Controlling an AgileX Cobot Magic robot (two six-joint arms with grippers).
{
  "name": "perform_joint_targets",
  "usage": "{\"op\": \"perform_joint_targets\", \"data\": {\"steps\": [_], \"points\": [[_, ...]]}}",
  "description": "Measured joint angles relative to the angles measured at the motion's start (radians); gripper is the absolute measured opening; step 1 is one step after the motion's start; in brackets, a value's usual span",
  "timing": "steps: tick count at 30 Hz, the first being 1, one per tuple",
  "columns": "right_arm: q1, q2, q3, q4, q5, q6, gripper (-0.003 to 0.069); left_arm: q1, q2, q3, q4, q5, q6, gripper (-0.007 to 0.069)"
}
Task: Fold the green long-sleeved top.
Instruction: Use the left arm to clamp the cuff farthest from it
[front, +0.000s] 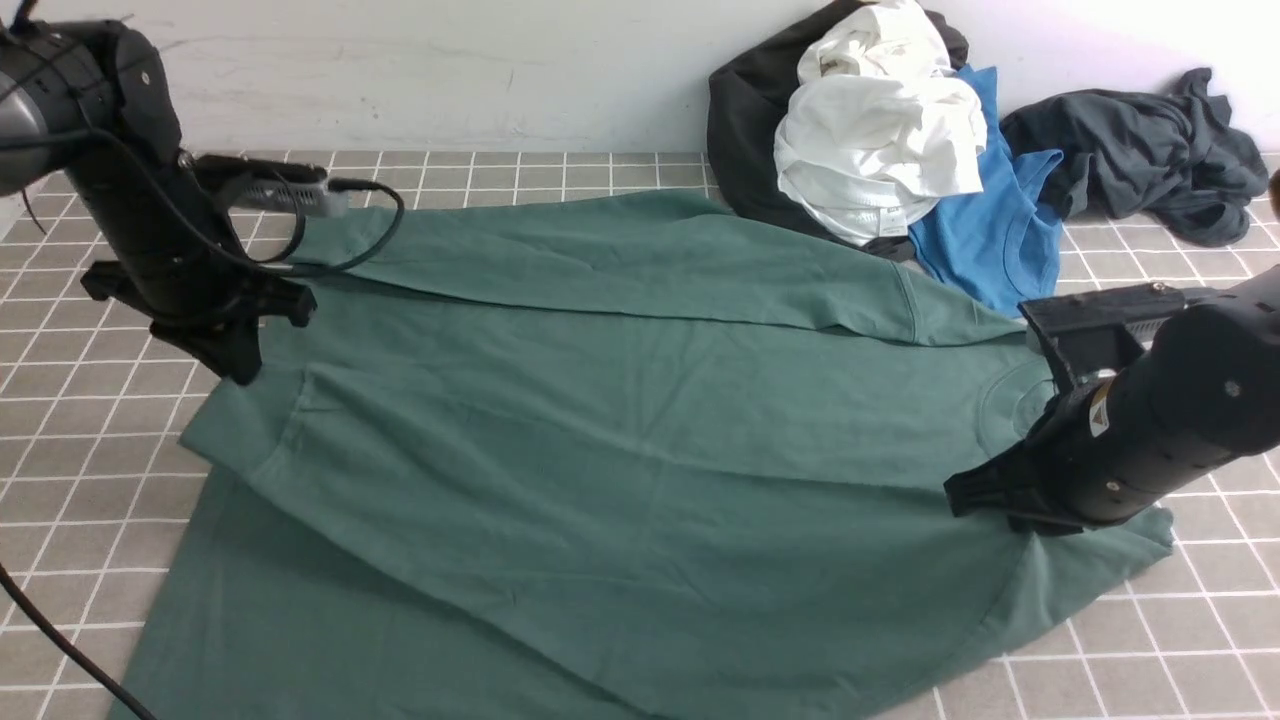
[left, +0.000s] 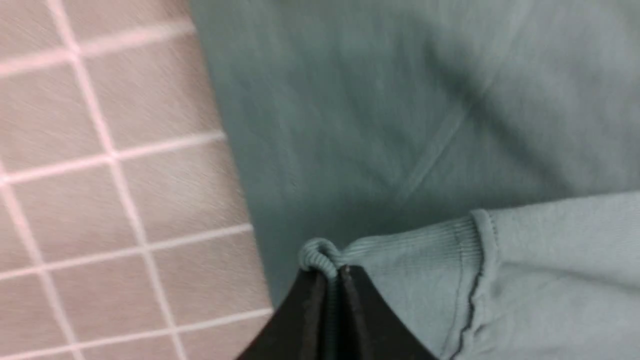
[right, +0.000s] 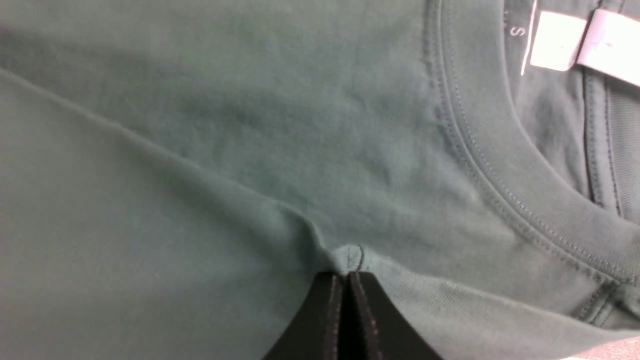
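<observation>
The left hand hangs at ten o'clock in the front view, its tips pinching cuff fabric of the top. Its own bulk hides some of the cloth behind it. In the left wrist view the nearby weave is clear, but the cloth further off is blurred, and only the tips of the hand show.

Left of the top, from seven to ten o'clock, bare tiled desk gives open room. A black cable crosses it at seven o'clock.

The top fills the middle. Its lower edge is cut off by the frame at six o'clock, so the full outline cannot be told. One sleeve lies along the twelve o'clock side; a long fold runs over the body below. The chest is in sight.

At one o'clock a pile of white, black and blue cloth stands close against the top's far edge, with a grey garment at its right.

At three o'clock the right hand pinches a fold of the top near the collar, partly covering that collar. Below it, at four to five o'clock, the desk is open.
</observation>
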Motion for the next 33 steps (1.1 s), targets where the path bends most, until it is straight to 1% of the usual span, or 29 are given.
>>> {"op": "perform_joint_targets", "data": {"steps": [5, 7, 9, 11, 12, 13, 14, 15, 16, 17, 19, 21, 24, 25, 26, 29, 32, 33], "points": [[0.0, 0.0, 0.0, -0.001, -0.03, 0.007, -0.0006, 0.0, 0.018, 0.0, 0.004, -0.074, -0.001, 0.0006], [0.0, 0.0, 0.0, -0.001, -0.042, 0.007, -0.0006, 0.0, 0.052, 0.0, 0.004, -0.116, -0.004, 0.003], [0.0, 0.0, 0.0, 0.002, -0.045, 0.007, 0.0001, 0.0, 0.077, 0.0, 0.004, -0.136, -0.004, 0.0081], [0.0, 0.0, 0.0, 0.003, -0.045, 0.006, 0.0022, 0.001, 0.091, 0.0, 0.007, -0.167, -0.014, 0.0155], [0.0, 0.0, 0.0, 0.003, -0.045, 0.006, 0.0046, 0.003, 0.092, -0.006, 0.007, -0.18, -0.028, 0.0216], [0.0, 0.0, 0.0, 0.003, -0.045, 0.006, 0.0065, 0.005, 0.093, -0.015, 0.004, -0.195, -0.04, 0.0258], [0.0, 0.0, 0.0, 0.003, -0.044, 0.006, 0.0092, 0.01, 0.093, -0.033, -0.005, -0.216, -0.062, 0.0325], [0.0, 0.0, 0.0, 0.003, -0.043, 0.006, 0.0099, 0.011, 0.093, -0.033, -0.008, -0.22, -0.066, 0.0337], [0.0, 0.0, 0.0, 0.003, -0.04, 0.006, 0.0128, 0.017, 0.093, -0.052, -0.027, -0.247, -0.081, 0.0395], [0.0, 0.0, 0.0, 0.003, -0.032, 0.006, 0.0171, 0.028, 0.099, -0.085, -0.066, -0.276, -0.092, 0.0473], [0.0, 0.0, 0.0, 0.003, -0.017, 0.006, 0.023, 0.045, 0.121, -0.149, -0.135, -0.293, -0.1, 0.0556], [0.0, 0.0, 0.0, 0.005, 0.009, 0.006, 0.0275, 0.066, 0.172, -0.225, -0.237, -0.294, -0.099, 0.0612], [0.0, 0.0, 0.0, 0.008, 0.028, 0.006, 0.0307, 0.082, 0.27, -0.343, -0.343, -0.293, -0.093, 0.062], [0.0, 0.0, 0.0, 0.008, 0.029, 0.006, 0.0307, 0.083, 0.285, -0.351, -0.353, -0.293, -0.093, 0.0619], [0.0, 0.0, 0.0, 0.01, 0.033, 0.006, 0.0312, 0.085, 0.346, -0.42, -0.376, -0.293, -0.103, 0.0594], [0.0, 0.0, 0.0, 0.01, 0.036, 0.006, 0.0315, 0.085, 0.421, -0.489, -0.379, -0.292, -0.141, 0.0553], [0.0, 0.0, 0.0, 0.01, 0.041, 0.006, 0.0315, 0.085, 0.491, -0.572, -0.356, -0.293, -0.215, 0.0486], [0.0, 0.0, 0.0, 0.01, 0.041, 0.006, 0.0315, 0.085, 0.495, -0.575, -0.354, -0.295, -0.223, 0.0482]]}}
